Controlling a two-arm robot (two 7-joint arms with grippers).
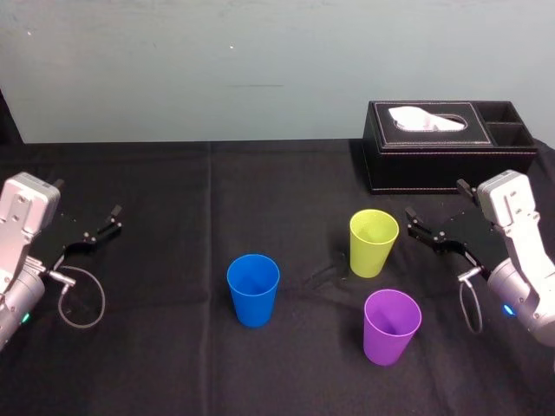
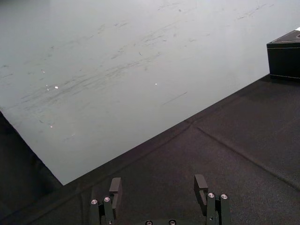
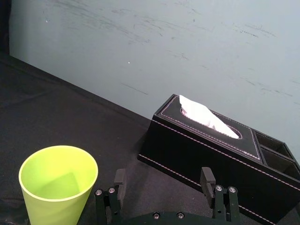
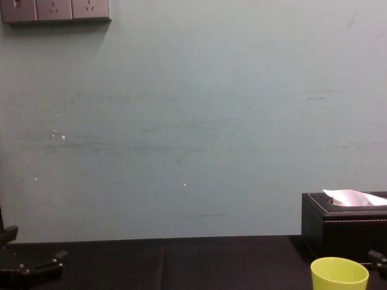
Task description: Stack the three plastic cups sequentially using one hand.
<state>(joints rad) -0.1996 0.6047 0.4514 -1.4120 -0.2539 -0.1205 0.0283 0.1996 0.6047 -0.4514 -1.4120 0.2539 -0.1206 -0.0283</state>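
Observation:
Three plastic cups stand upright and apart on the black cloth: a blue cup (image 1: 253,290) near the middle, a lime cup (image 1: 373,243) (image 3: 58,183) (image 4: 338,275) to its right, and a purple cup (image 1: 391,326) nearer to me. My right gripper (image 1: 438,201) (image 3: 163,177) hovers just right of the lime cup, open and empty, with the cup off to one side of its fingers. At the far left, away from all the cups, my left gripper (image 1: 87,198) (image 2: 158,186) hangs open with nothing in it.
A black tissue box (image 1: 447,143) (image 3: 211,150) (image 4: 341,226) with a white tissue stands at the back right, behind the lime cup. The black tablecloth (image 1: 173,191) meets a pale wall at the back.

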